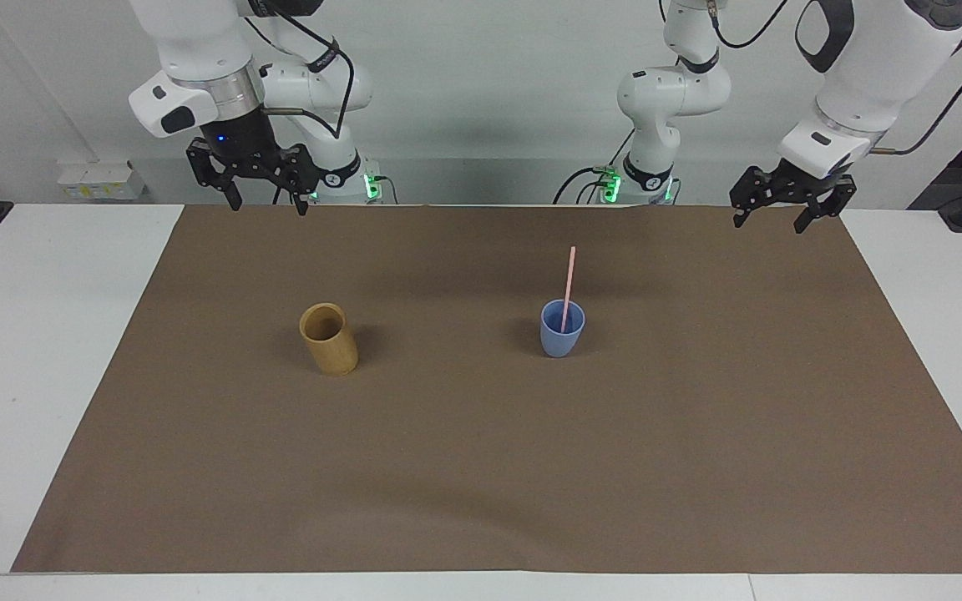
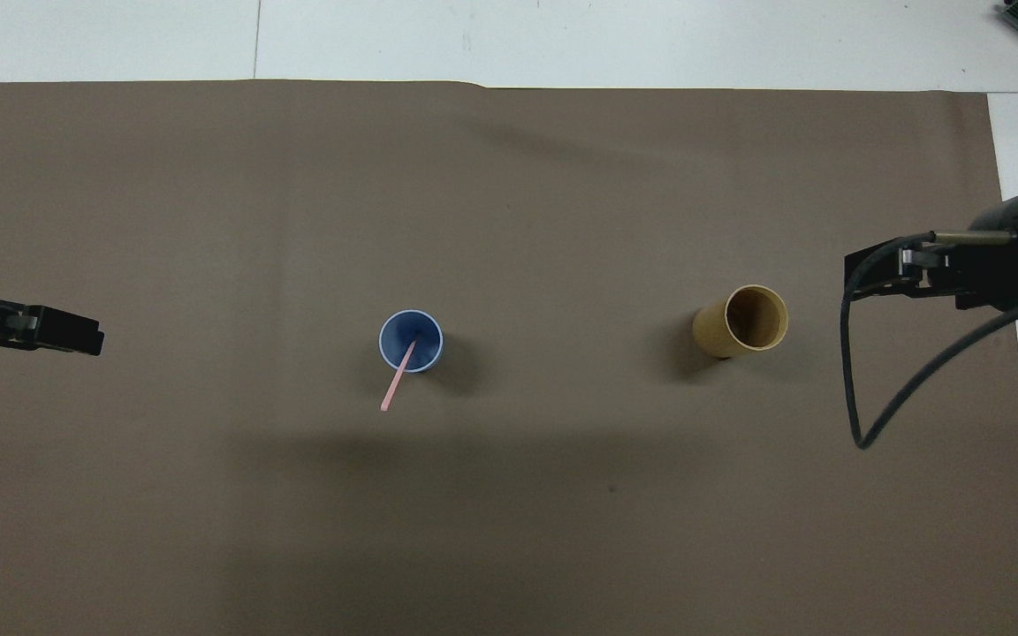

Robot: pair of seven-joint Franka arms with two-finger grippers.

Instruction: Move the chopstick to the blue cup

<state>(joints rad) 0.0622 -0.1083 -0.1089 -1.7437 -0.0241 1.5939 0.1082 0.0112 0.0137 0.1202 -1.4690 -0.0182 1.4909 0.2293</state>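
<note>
Chopstick first: in the facing view the long, thin, pale pink chopstick (image 1: 568, 284) stands in the small light-blue plastic cup (image 1: 562, 330). Its bottom end is inside the blue cup and its top end sticks up well over the round rim. The blue cup stands upright on the big brown paper mat (image 1: 481, 467) that covers the white table (image 1: 30, 334). A taller tan-yellow tube-shaped cup (image 1: 329, 338) stands on the mat beside the blue cup, toward the right arm's end of the table, well apart from it. The right gripper (image 1: 265, 204) hangs in the air over the mat at the right arm's end, with its two black fingers spread and nothing between them. The left gripper (image 1: 769, 221) hangs over the mat at the left arm's end, fingers spread too, holding nothing. Both are far from the blue cup.

From the overhead view, the blue cup (image 2: 411, 341) shows its round rim, and the chopstick (image 2: 398, 385) leans out over the rim toward the robots. The tan-yellow cup (image 2: 741, 321) is open at the top. The left gripper (image 2: 76, 332) and the right gripper (image 2: 862, 276) show at the two ends of the mat, away from the blue cup.
</note>
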